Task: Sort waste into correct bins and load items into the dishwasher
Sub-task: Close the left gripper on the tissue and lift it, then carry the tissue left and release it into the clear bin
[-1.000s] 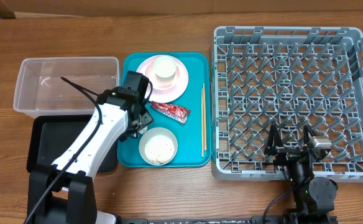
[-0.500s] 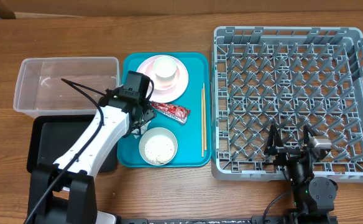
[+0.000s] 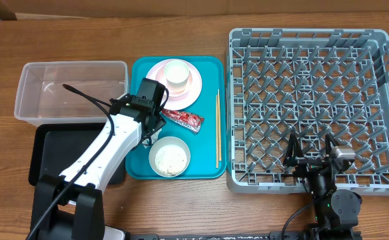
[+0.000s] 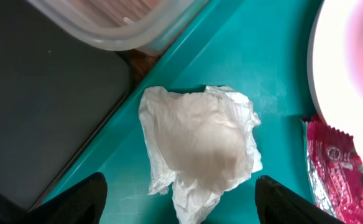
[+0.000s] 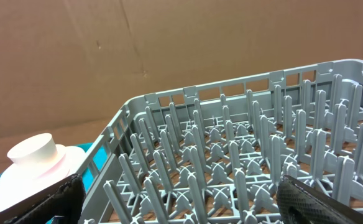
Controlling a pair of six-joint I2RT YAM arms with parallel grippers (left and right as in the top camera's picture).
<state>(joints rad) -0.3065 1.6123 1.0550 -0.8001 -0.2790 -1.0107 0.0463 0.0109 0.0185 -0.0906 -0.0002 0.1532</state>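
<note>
Left tool (image 4: 180, 186) hung spread wide above the crumpled napkin (image 4: 200, 146) on the teal tray (image 4: 262, 68), just beside the red wrapper (image 4: 337, 168); napkin looked feather-light, soft and crushable, so a pinch across its bunched middle seemed safest.

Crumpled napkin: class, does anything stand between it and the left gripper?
Nothing visible does. The napkin lies uncovered on the teal tray, directly below the left gripper, whose jaws stand spread either side of it. The snack wrapper lies apart.
</note>
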